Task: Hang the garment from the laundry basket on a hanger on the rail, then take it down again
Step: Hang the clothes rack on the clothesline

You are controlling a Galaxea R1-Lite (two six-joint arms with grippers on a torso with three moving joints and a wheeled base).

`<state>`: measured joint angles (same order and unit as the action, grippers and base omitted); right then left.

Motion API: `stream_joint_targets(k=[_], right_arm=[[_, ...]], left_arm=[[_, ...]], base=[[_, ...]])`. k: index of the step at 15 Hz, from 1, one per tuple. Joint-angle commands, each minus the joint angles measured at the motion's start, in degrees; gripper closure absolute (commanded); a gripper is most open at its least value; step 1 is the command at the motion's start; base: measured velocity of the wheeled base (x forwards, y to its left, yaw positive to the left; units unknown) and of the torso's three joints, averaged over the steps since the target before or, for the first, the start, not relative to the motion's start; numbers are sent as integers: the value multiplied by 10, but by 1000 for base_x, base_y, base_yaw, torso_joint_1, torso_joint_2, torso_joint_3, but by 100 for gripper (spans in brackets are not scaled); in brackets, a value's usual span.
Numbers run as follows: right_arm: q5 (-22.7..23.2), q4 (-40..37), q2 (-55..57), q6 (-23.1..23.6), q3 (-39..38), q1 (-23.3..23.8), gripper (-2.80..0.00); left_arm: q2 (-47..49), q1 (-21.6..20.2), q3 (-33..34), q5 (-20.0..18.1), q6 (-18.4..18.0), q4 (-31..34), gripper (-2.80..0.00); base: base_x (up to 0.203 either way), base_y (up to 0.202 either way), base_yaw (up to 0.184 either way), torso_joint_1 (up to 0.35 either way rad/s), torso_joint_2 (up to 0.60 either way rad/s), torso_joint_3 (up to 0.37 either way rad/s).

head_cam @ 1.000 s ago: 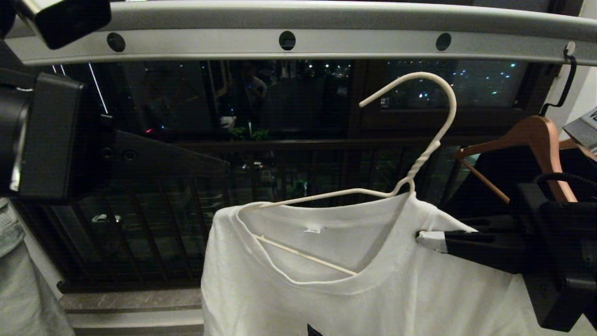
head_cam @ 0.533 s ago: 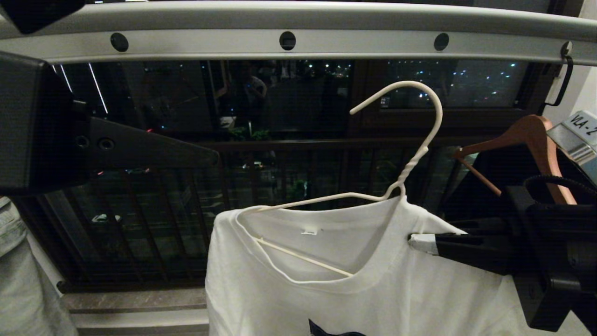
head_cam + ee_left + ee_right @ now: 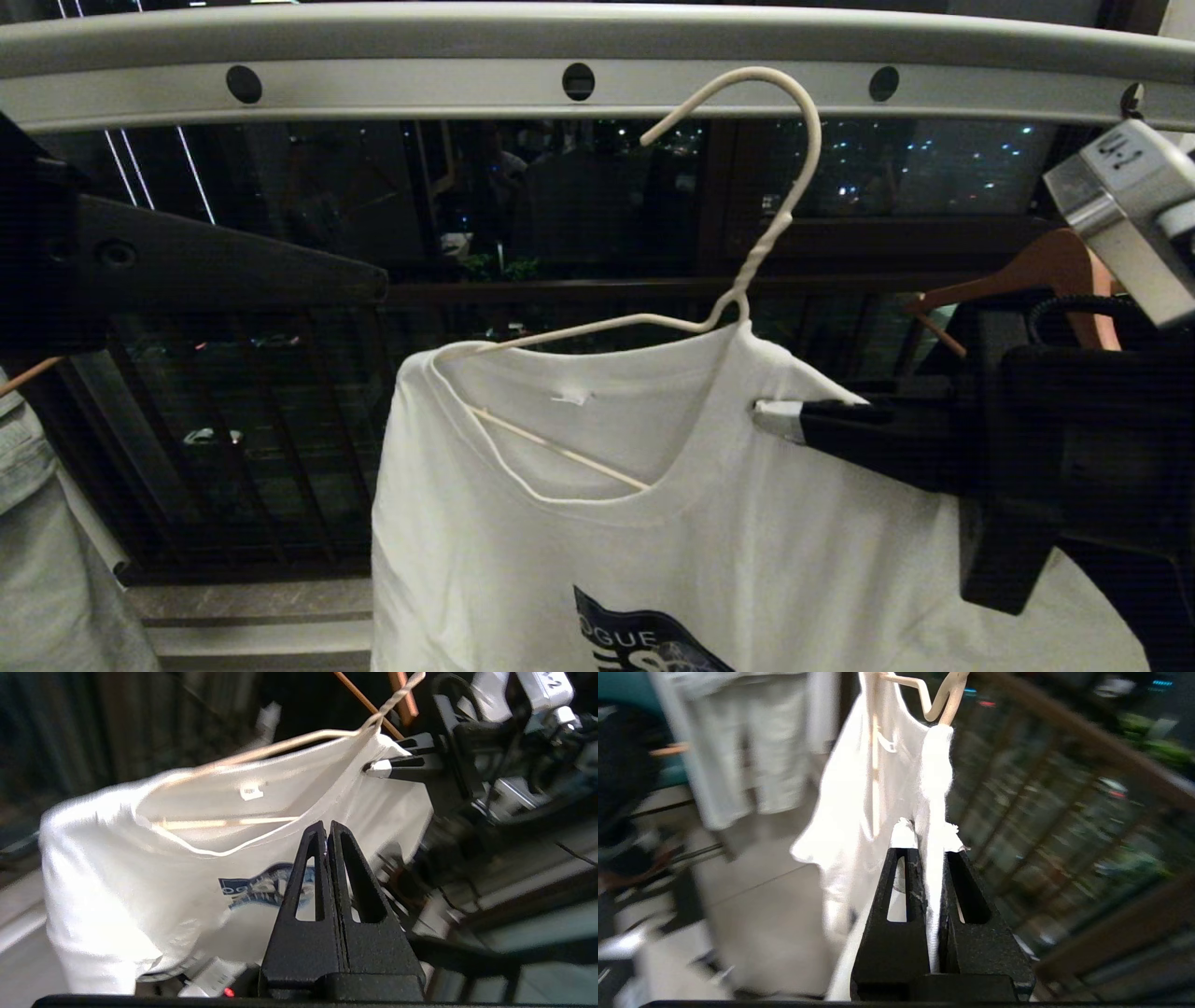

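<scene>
Behind everything stands a dark window [image 3: 597, 196], with small city lights scattered across the glass on the right. Below it runs the balcony railing [image 3: 280, 439], its dark upright bars close together, and under that a pale stone sill [image 3: 252, 611]. Off to the right hangs a brown wooden hanger [image 3: 1055, 266], partly hidden, on a thin black hook [image 3: 1134, 98], with a black garment [image 3: 962, 336] on it. At the far left edge hangs a pale grey-green garment [image 3: 37, 579], with a thin brown bar [image 3: 28, 373] just above it.
</scene>
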<state>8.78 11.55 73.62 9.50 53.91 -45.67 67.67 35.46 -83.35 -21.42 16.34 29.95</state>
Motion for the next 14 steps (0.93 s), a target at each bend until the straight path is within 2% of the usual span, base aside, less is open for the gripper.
stream_joint_targets(k=[1, 8, 14], right_arm=[[-47, 2, 53, 0, 38, -22, 0], [-150, 29, 162, -3, 148, -20, 0], [-176, 32, 194, -3, 181, -15, 0]], left_arm=[[-18, 0, 0, 22, 1, 0, 0], [-58, 0, 0, 74, -1, -13, 0], [-71, 0, 0, 81, -3, -14, 0]], base=[[0, 0, 0, 0, 0, 0], [0, 0, 0, 0, 0, 0], [0, 0, 0, 0, 0, 0]])
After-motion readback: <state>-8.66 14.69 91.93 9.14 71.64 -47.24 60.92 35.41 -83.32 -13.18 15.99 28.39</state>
